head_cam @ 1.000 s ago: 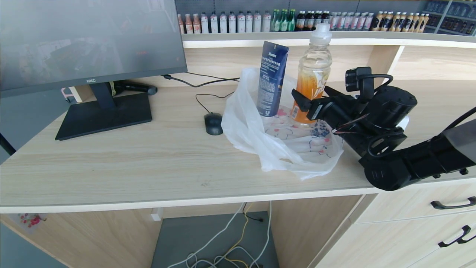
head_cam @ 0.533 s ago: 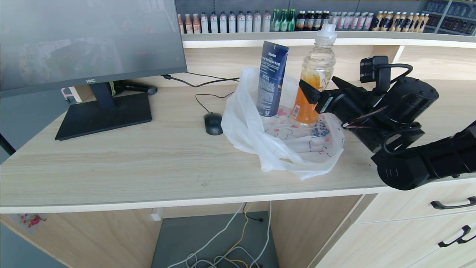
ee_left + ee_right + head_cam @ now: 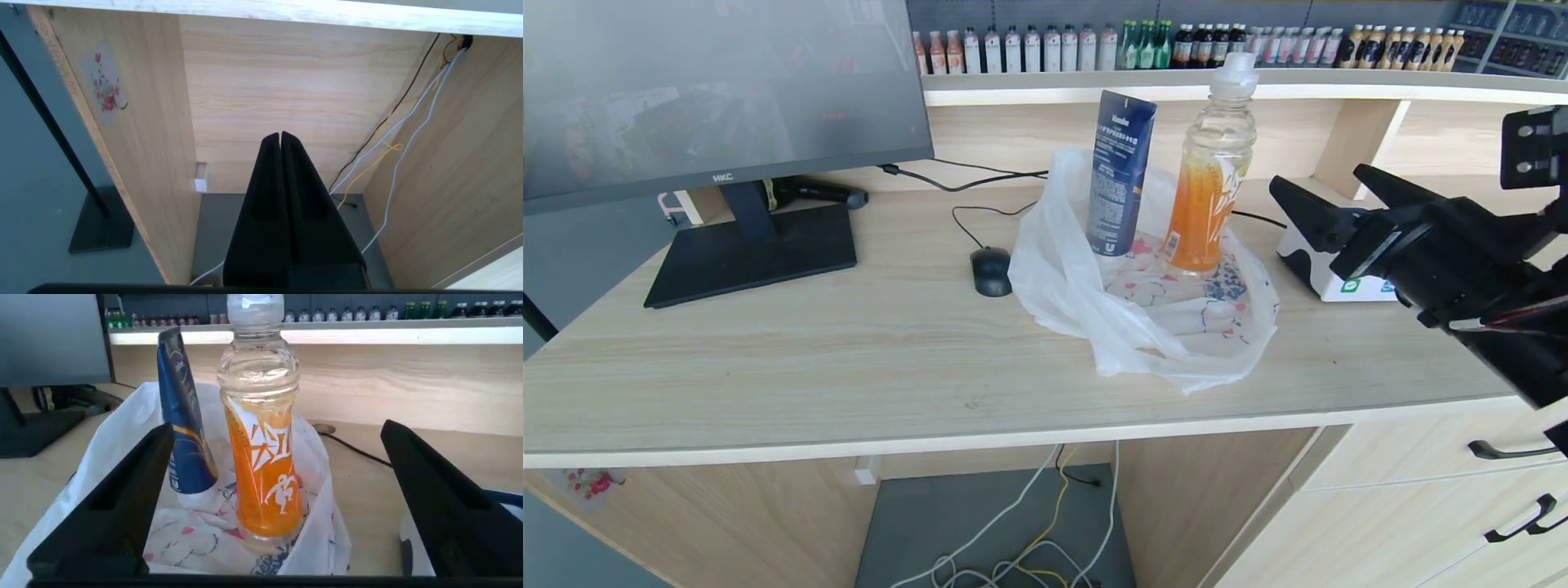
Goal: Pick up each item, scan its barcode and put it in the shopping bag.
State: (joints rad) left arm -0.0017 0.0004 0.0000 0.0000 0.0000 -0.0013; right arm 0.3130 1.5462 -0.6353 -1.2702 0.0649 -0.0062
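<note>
1. We're seeing the left gripper [image 3: 280,143] down below the counter top, pincer pressed together with nothing in it, pointing at the wooden side panel [image 3: 270,90] and loose cables [image 3: 409,122].
2. We're seeing a dark monitor [image 3: 719,82] standing on its black base at the counter's [image 3: 849,359] far left, with a dark handheld device [image 3: 818,193] lying behind the base.
3. We're seeing a black mouse [image 3: 992,272] sitting just left of the bag, its cord running back toward the wall.
4. We're seeing the white shopping bag [image 3: 1094,318] lying opened mid-counter, its plastic crumpled toward the front edge.
5. We're seeing a blue tube [image 3: 1121,175] standing upright inside the bag, on its left side.
6. We're seeing an orange drink bottle [image 3: 1207,180] standing upright inside the bag just right of the tube, near it but not touching, white cap on.
7. We're seeing a white-and-black box [image 3: 1327,282] sitting on the counter right of the bag, with a cable leading to it.
8. We're seeing the right gripper [image 3: 1319,180] hanging over that box, pincer spread wide apart and holding nothing, tips aiming at the bottle but well apart from it.
9. We're seeing drawers [image 3: 1462,490] with black handles below the counter at right, and a row of bottles [image 3: 1176,45] lining the back shelf.
</note>
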